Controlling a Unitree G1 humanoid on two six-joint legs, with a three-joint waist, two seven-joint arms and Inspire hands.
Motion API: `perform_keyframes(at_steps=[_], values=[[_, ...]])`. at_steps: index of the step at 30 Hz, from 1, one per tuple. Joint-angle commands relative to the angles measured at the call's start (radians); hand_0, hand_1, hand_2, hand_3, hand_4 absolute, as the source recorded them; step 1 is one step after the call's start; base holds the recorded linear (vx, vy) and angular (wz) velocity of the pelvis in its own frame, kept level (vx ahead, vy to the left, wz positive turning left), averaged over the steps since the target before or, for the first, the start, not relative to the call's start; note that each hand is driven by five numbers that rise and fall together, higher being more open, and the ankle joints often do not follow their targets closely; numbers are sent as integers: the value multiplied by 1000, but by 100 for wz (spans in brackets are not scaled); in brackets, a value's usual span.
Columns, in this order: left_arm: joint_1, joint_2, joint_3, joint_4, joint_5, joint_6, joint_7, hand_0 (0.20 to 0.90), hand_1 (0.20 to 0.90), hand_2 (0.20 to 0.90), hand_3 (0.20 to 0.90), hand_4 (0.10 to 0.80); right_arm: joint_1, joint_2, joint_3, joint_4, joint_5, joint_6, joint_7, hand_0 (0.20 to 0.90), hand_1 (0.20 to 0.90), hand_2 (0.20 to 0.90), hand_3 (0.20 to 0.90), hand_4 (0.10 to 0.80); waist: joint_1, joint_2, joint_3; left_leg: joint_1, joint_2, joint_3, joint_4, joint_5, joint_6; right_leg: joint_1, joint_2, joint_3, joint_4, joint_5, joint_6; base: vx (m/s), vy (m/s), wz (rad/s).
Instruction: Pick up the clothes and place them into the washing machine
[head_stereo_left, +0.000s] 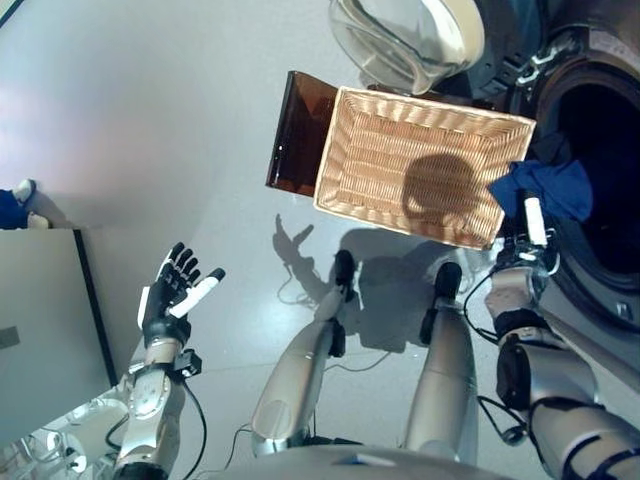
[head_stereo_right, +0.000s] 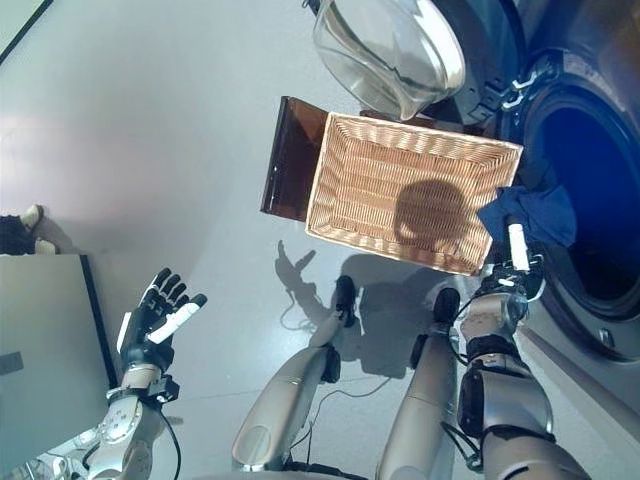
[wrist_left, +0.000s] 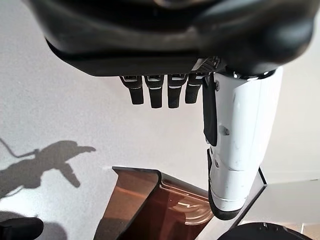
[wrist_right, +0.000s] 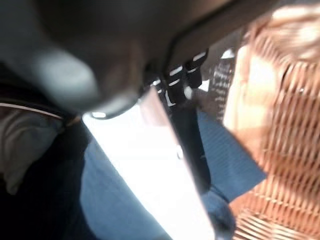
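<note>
Blue cloth (head_stereo_left: 548, 188) hangs bunched at the washer (head_stereo_left: 600, 150) mouth, draped over the drum's rim between the wicker basket (head_stereo_left: 420, 165) and the dark opening, with part of it already past the lip. The right hand (head_stereo_left: 528, 240) is right at it, just below the bunch and reaching up toward it, its white-covered thumb pointing along the cloth; in the right wrist view the thumb lies over the blue fabric with the fingers on it just beyond, but whether they pinch it or only rest on it I cannot tell. The cloth lies ahead of that hand and toward the drum, its longer run going roughly across the rim, so the coming move is, I judge, a short push or carry further right into the opening. The right arm is by far the nearer one. The left hand (head_stereo_left: 175, 295) is well apart on the other side, raised over bare floor with its fingers spread and straight, holding nothing. The basket sits tilted against the washer front, beside a brown panel (head_stereo_left: 295, 135), and looks empty: only weave shows inside. The glass door (head_stereo_left: 405, 40) stands swung open above the basket. Inside the drum it is too dark to make out other clothes.
</note>
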Motion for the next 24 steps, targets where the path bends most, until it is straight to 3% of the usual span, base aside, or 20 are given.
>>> perform_keyframes(at_steps=[1, 20, 21, 22, 23, 24], values=[[12, 50, 44, -19, -44, -81, 17, 900, 900, 900, 900, 800, -32, -89, -9, -26, 4, -65, 42, 900, 900, 900, 900, 800, 30, 33, -44, -46, -35, -22, -35, -16, -61, -31, 23, -7, -69, 33, -24, 4, 6, 3], [-1, 61, 65, -10, -33, -85, 19, 900, 900, 900, 900, 800, -77, -173, 10, -81, 2, -72, 68, 900, 900, 900, 900, 800, 31, 28, -54, -53, -40, -23, -63, -2, -61, -57, 23, 1, -41, 24, -27, 1, 1, 1], [-2, 61, 67, -8, -32, -85, 19, 900, 900, 900, 900, 800, -81, -176, 12, -85, 3, -74, 70, 801, 801, 801, 801, 729, 31, 26, -56, -51, -39, -23, -66, -2, -61, -56, 24, 3, -42, 24, -28, 0, 0, 0], [-2, 61, 67, -8, -32, -84, 18, 900, 900, 900, 900, 800, -83, -178, 15, -92, 2, -74, 73, 752, 752, 752, 752, 694, 30, 25, -56, -49, -39, -23, -68, -1, -62, -55, 24, 2, -42, 24, -28, 0, 0, 0], [-2, 60, 69, -7, -31, -85, 17, 900, 900, 900, 900, 800, -84, -179, 16, -96, 2, -75, 72, 554, 554, 554, 554, 553, 30, 23, -57, -48, -39, -24, -69, -1, -62, -54, 25, 2, -42, 24, -28, 0, 0, 0], [-2, 58, 70, -6, -30, -85, 17, 900, 900, 900, 900, 800, -84, -178, 17, -104, 2, -76, 76, 554, 554, 554, 554, 553, 30, 22, -58, -47, -37, -24, -69, 0, -62, -53, 25, 1, -42, 23, -29, 0, 0, 0]])
